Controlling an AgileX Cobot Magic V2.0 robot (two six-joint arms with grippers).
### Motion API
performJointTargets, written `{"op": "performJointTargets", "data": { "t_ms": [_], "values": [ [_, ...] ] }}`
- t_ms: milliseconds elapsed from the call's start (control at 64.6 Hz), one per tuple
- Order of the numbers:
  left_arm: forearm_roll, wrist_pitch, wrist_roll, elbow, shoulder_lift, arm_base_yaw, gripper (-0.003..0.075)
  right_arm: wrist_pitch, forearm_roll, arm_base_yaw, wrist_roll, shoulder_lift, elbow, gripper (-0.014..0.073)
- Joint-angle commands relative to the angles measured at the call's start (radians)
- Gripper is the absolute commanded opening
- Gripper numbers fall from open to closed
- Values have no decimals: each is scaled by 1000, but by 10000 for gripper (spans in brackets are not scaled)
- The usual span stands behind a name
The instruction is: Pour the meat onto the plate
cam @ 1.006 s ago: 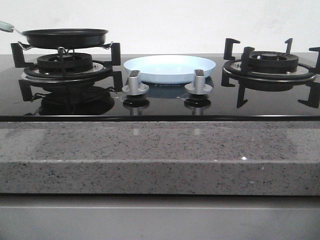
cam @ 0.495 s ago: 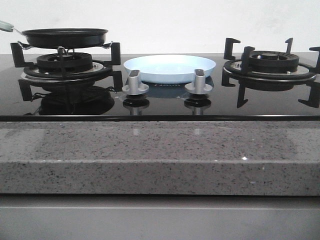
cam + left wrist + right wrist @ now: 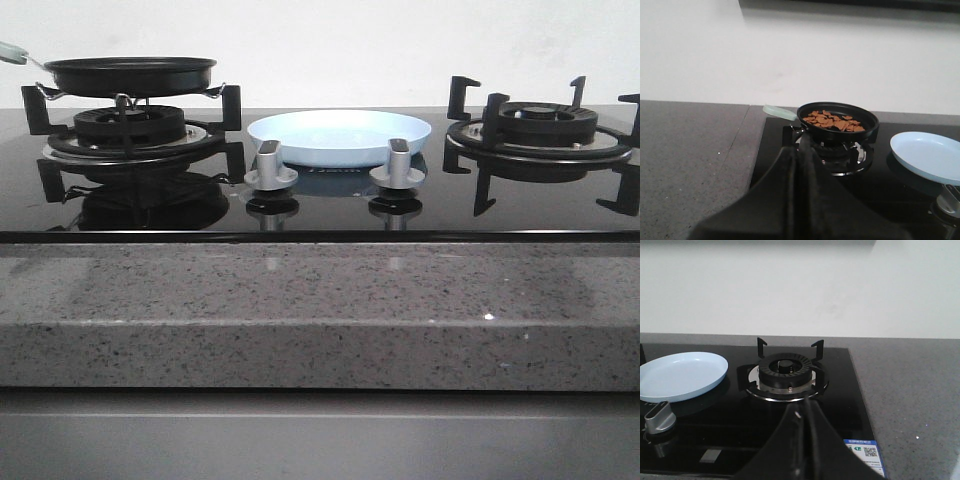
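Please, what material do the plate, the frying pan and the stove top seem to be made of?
The plate looks like glazed ceramic or melamine: a smooth, even, pale-blue surface; which one, I cannot tell. The frying pan looks like dark coated metal, matte black, with a pale green handle. The stove top seems to be black glass, because it mirrors the knobs and the burners.

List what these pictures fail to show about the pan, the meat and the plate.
- Meat: hidden in the front view by the pan wall; shown only in the left wrist view.
- Pan handle: cut off by the front view's left edge.
- Plate: cut by the frame edge in both wrist views.
- Sticker text: too small to read, right wrist view.
- Both arms: absent from the front view.
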Motion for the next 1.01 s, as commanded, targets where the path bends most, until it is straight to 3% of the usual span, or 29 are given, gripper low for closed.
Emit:
{"op": "performJointTargets", "data": {
  "t_ms": [0,186,604,681,851,913,991],
  "values": [
    [-11,9,0,-113,95,-9,-20,12,-7,-3,1,97,-111,-68],
    [-23,101,0,-233,223,-9,-20,178,-7,-3,1,259,-229,-68],
    [-23,101,0,-226,332,-9,-15,165,-7,-3,1,429,-229,-60],
    [-11,113,0,-226,348,-9,55,168,-7,-3,1,435,-229,12],
    [-4,121,0,-226,369,-9,470,173,-7,-3,0,437,-229,421],
    [-4,121,0,-226,371,-9,545,175,-7,-3,0,437,-229,514],
    [-4,121,0,-226,371,-9,553,177,-1,-3,0,438,-229,538]
  ]
}}
